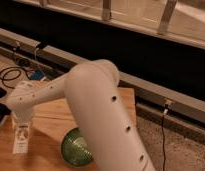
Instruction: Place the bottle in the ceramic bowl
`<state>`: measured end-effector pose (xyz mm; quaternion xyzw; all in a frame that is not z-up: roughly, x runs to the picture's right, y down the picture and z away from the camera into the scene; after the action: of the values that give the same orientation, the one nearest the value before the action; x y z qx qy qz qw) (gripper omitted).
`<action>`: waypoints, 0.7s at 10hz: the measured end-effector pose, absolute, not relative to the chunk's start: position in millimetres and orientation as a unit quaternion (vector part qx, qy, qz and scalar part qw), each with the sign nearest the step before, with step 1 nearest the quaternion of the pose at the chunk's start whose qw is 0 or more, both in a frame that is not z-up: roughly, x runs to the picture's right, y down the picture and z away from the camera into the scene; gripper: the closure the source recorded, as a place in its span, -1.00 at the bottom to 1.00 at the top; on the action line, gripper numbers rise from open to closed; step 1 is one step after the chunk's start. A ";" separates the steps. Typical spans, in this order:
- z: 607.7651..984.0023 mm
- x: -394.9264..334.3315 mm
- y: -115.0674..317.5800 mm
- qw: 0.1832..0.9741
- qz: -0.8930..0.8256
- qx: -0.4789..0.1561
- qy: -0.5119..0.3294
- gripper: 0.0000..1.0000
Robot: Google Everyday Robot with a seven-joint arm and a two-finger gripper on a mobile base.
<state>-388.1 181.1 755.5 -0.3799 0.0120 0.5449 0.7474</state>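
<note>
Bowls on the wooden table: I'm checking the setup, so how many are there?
1. The ceramic bowl lies at the table's near edge, partly behind the arm, which may hide others. The gripper is left of it, holding the bottle.

the ceramic bowl (75,149) sits on the surface (48,122), partly under the arm (96,100), which rises from 5 o'clock and bends over toward 9 o'clock. the gripper (22,125) hangs at the arm's left end, above the surface, at 10 o'clock from the bowl. the bottle (20,142) hangs held in its fingers, at 9 o'clock of the bowl and apart from it. behind the surface at 11 o'clock lie coiled cables (11,76); a rail (161,95) runs along the back.
</note>
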 end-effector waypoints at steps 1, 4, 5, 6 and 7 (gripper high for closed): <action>751.6 -365.7 183.6 0.736 0.559 -0.382 0.006 1.00; 744.4 -300.3 198.4 0.702 0.600 -0.384 -0.005 1.00; 742.2 -291.7 202.1 0.696 0.605 -0.386 -0.007 1.00; 742.0 -288.0 202.8 0.694 0.607 -0.386 -0.008 1.00; 741.4 -289.2 203.5 0.695 0.606 -0.386 -0.008 1.00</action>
<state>-289.2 203.5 741.4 -0.3863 -0.0082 0.6065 0.6949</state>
